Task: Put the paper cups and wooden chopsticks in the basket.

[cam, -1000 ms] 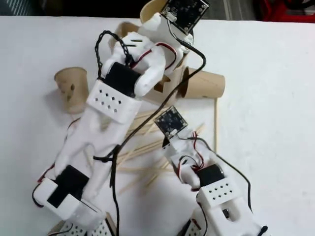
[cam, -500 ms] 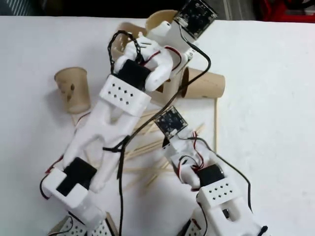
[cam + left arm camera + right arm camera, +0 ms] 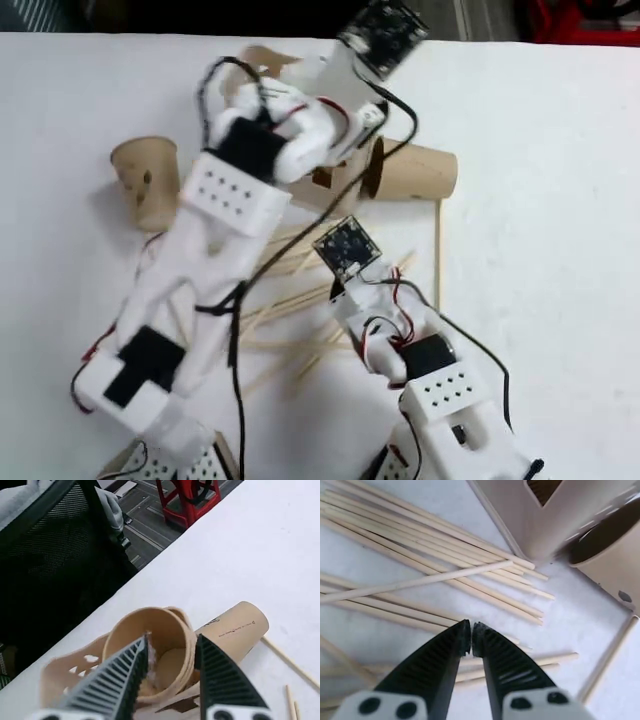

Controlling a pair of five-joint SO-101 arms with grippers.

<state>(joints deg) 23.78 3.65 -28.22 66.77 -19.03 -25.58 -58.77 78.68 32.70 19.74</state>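
My left gripper [image 3: 172,642] hangs open over the tan basket [image 3: 65,672], at the far middle of the table. A paper cup [image 3: 160,655] sits upright in the basket; one finger is inside its mouth, the other outside its wall. A second paper cup [image 3: 418,170] lies on its side against the basket [image 3: 335,185]. A third cup [image 3: 147,180] stands to the left. Wooden chopsticks [image 3: 290,300] lie scattered in the middle of the table. My right gripper [image 3: 471,629] is shut and empty just above the chopsticks [image 3: 435,555].
One chopstick [image 3: 437,250] lies apart to the right of the pile. The left arm [image 3: 215,210] stretches across the pile and the basket. The table's far edge borders dark floor with a red stand [image 3: 187,500]. White tabletop lies open on the right.
The left arm's wrist swung back to the left over the basket. The cup seen beside its camera earlier has dropped from sight there. The right arm has kept still.
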